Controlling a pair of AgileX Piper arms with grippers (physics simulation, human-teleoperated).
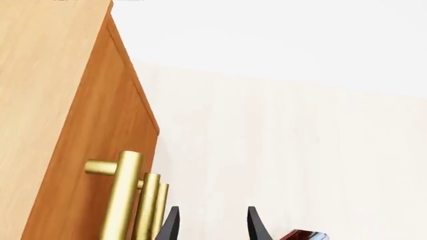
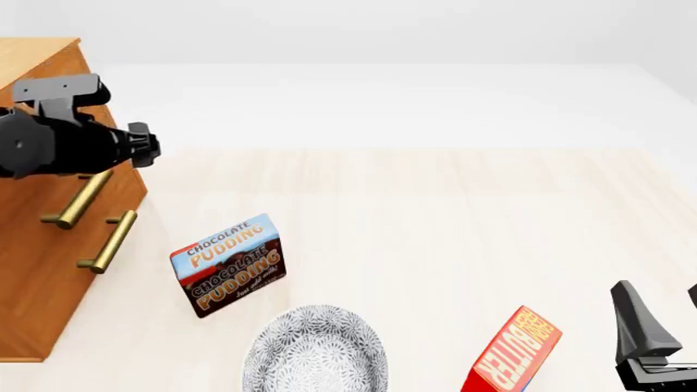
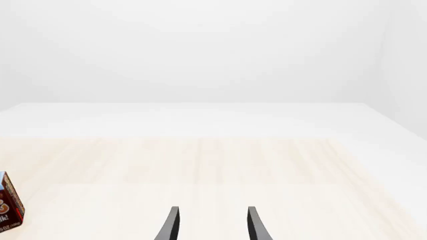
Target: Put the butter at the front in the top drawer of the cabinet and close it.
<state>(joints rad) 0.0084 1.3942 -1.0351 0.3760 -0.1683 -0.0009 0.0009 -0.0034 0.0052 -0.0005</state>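
Cabinet (image 2: 44,245) drawers shut, contents unseen — patterned bowl (image 2: 316,351) holds nothing. Left gripper (image 1: 212,225) spread beside the brass handles (image 1: 130,200); right gripper (image 3: 212,225) spread. Only the front view shows the butter (image 2: 512,353).

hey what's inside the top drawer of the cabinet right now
Can't be seen: the top drawer looks closed, so its front hides whatever is inside. Only its brass handle shows, with the left pincer open near it.

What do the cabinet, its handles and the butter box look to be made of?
Cabinet: honey-brown wood, matte, faint grain. Handles: brass-like metal, satin gold sheen. Butter box: likely printed cardboard, red with an orange lettered face.
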